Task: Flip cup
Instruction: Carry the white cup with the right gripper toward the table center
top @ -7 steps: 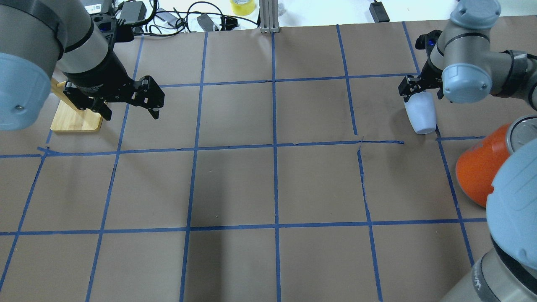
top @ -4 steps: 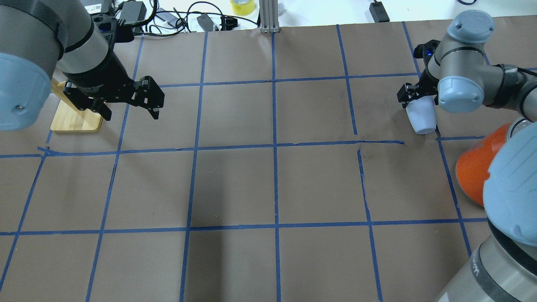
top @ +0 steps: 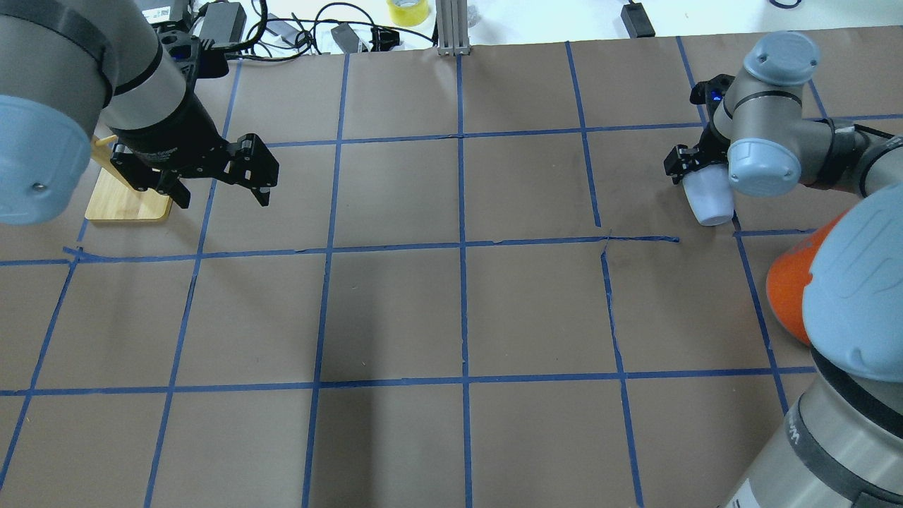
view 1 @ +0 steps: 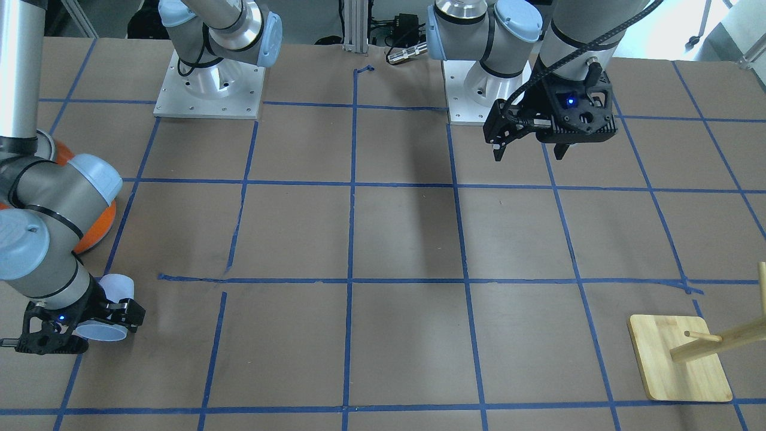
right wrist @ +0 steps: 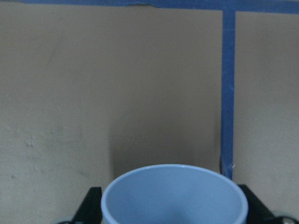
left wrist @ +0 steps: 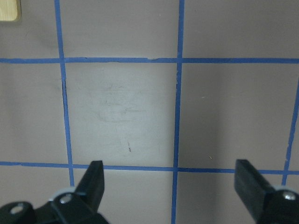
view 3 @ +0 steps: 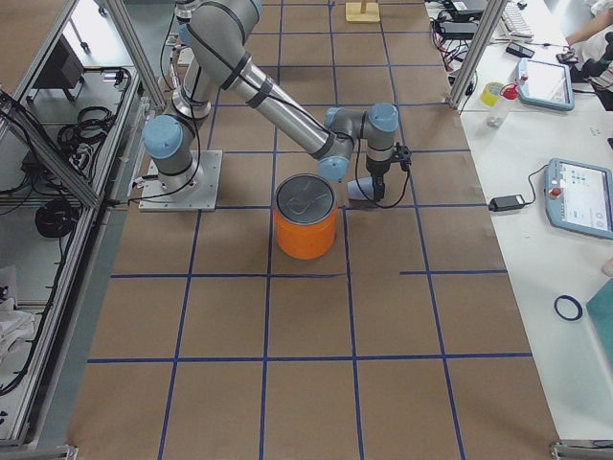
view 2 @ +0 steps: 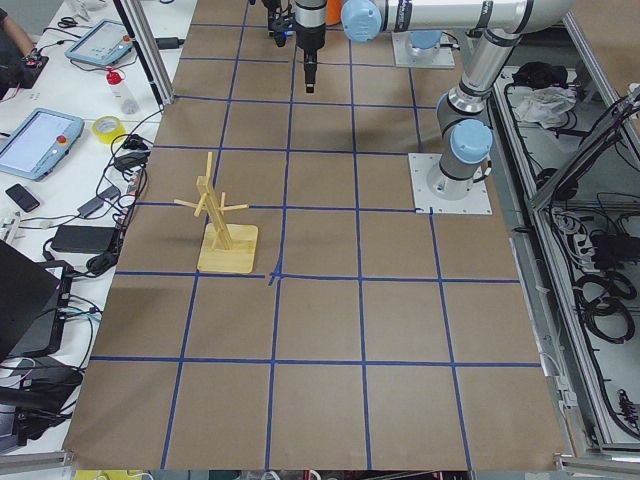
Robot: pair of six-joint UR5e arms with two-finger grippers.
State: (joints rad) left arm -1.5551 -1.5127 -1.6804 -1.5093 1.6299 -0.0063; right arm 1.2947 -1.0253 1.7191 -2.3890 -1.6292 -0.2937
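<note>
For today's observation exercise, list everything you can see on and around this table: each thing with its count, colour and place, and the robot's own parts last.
cup: one, pale lavender-blue, far right of the overhead view, lying on its side.
can: one, orange with a silver lid, beside the cup.
wooden stand: one, light wood with pegs, on the robot's left side.
table: one, brown with blue tape grid.
tape roll: one, yellow, beyond the table's far edge.
left pincer: one, black, open, above the table.
right pincer: one, black, open around the cup.

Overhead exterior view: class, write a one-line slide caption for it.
Right gripper is open around the pale cup near the orange can; left gripper hangs open by the wooden stand.
</note>
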